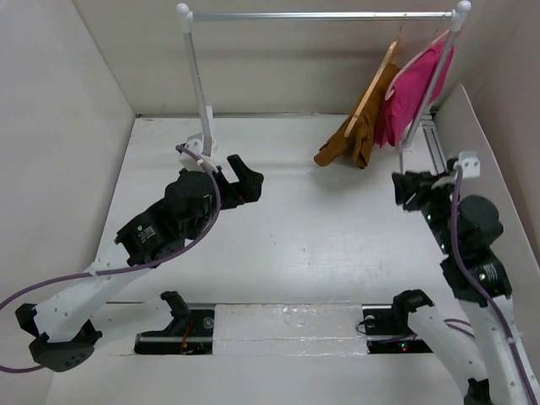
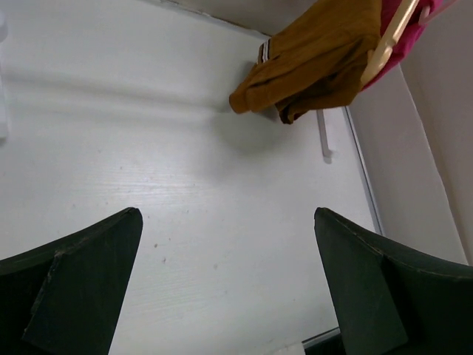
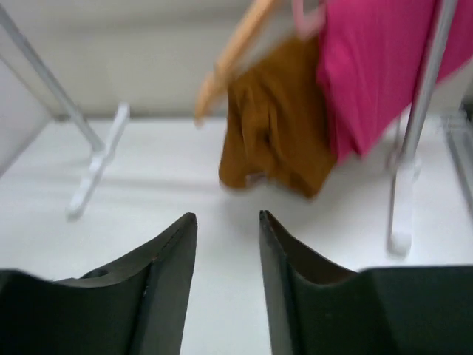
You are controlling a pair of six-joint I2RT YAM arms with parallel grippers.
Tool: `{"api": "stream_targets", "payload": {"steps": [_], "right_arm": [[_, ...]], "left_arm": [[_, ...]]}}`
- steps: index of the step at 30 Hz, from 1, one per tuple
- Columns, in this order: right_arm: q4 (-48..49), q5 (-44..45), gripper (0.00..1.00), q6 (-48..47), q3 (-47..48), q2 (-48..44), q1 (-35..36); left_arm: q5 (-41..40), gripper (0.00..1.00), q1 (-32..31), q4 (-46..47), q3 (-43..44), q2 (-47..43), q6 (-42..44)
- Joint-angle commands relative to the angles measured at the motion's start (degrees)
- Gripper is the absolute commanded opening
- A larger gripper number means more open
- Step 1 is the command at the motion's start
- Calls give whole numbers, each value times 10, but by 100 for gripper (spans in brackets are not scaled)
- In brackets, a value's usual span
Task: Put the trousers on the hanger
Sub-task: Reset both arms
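- The trousers [image 1: 348,139] hang at the far right corner of the worktop [image 1: 321,253], bunched over the hanger [image 1: 371,91]. Their lower folds reach down to the surface, but I cannot tell whether they touch it.
- The hanger hangs tilted from the right end of the clothes rail [image 1: 321,15], its wooden arm slanting down to the left across the cloth.
- A pink garment [image 1: 418,93] hangs on the same rail, just to the right of the trousers and pressed against them.
- The rail's right post [image 1: 426,89] stands in front of the pink garment, between it and the right arm [image 1: 472,245]. In the right wrist view the post crosses the pink cloth.
- The rail's left post ends in a white foot [image 1: 202,139] by the far left corner, just beyond the left arm [image 1: 169,224].
- A metal strip [image 1: 436,148] runs along the right edge, behind the right post.
- A purple cable [image 1: 213,198] loops over the left arm.
- The left jaws are spread wide and empty, above the worktop's middle left, well apart from the trousers.
- The right jaws stand a narrow gap apart, holding nothing, near the right edge and pointing towards the trousers.
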Motion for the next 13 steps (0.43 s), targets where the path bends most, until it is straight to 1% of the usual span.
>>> {"api": "stream_targets", "payload": {"steps": [1, 2, 3, 4, 5, 7, 8, 9, 11, 12, 13], "right_arm": [[-142, -18, 42, -8, -95, -87, 24], [-171, -9, 28, -1, -116, -111, 31], [-197, 0, 11, 9, -133, -135, 31], [-236, 1, 9, 12, -162, -177, 31], [-252, 3, 9, 14, -173, -195, 31], [-278, 5, 16, 22, -191, -227, 31], [-283, 3, 23, 23, -192, -230, 31], [-285, 3, 37, 21, -192, -230, 31], [-291, 1, 49, 14, -190, -221, 31], [-293, 1, 58, 8, -190, -217, 31], [-293, 1, 62, 5, -187, -211, 31]], "left_arm": [[18, 99, -1, 18, -50, -47, 5], [20, 99, -1, 22, -61, -53, 2], [23, 99, -1, 25, -71, -59, -5], [27, 99, -1, 26, -86, -72, -7], [30, 99, -1, 27, -93, -76, -8], [34, 99, -1, 32, -105, -85, -10], [33, 99, -1, 31, -107, -85, -10], [33, 99, -1, 27, -106, -84, -11], [33, 99, -1, 26, -104, -79, -9], [32, 99, -1, 22, -103, -76, -9], [30, 99, -1, 20, -99, -73, -12]]}}
